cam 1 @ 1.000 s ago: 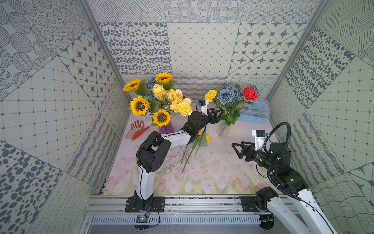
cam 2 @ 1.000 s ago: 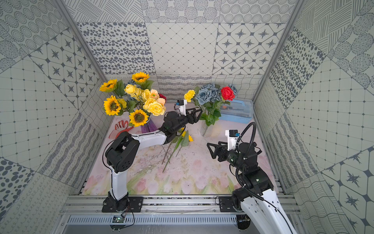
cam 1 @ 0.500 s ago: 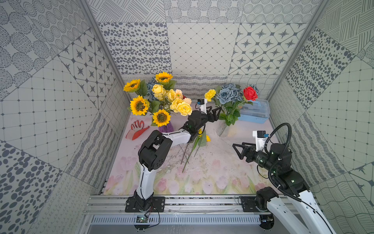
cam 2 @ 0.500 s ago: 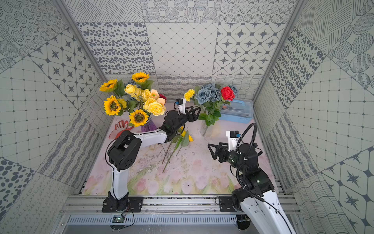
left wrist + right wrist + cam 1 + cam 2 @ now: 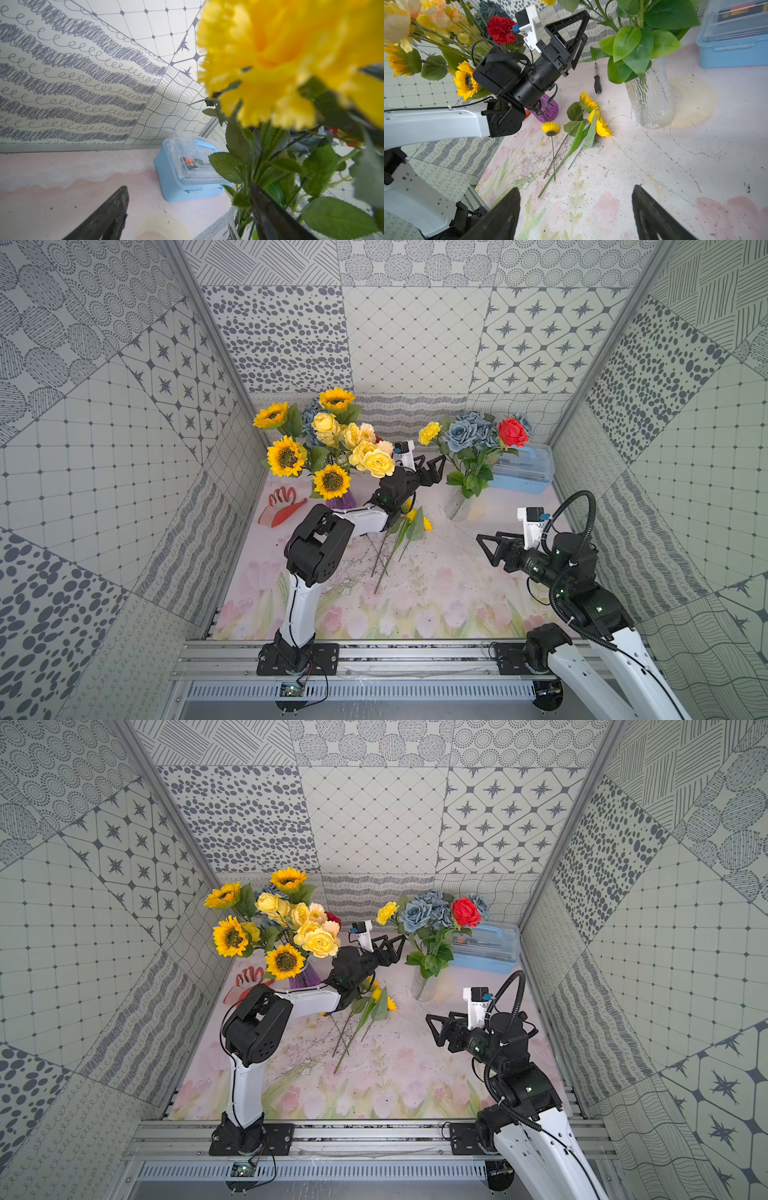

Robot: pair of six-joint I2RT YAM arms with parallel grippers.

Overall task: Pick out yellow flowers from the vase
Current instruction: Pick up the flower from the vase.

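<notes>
Far left, the purple vase holds sunflowers and pale yellow roses. Beside it, a few picked yellow flowers lie flat on the mat. Next comes the left gripper, jaws spread and empty, aimed at the glass vase. The yellow carnation stands in that vase, head above and just beyond the jaws, stem slanting down into the glass. In the left wrist view one finger lies beside the stems. We judge the grip belongs lower, across the stem. Far right, the right gripper hovers well apart, jaws spread and empty, so the left arm is nearer.
</notes>
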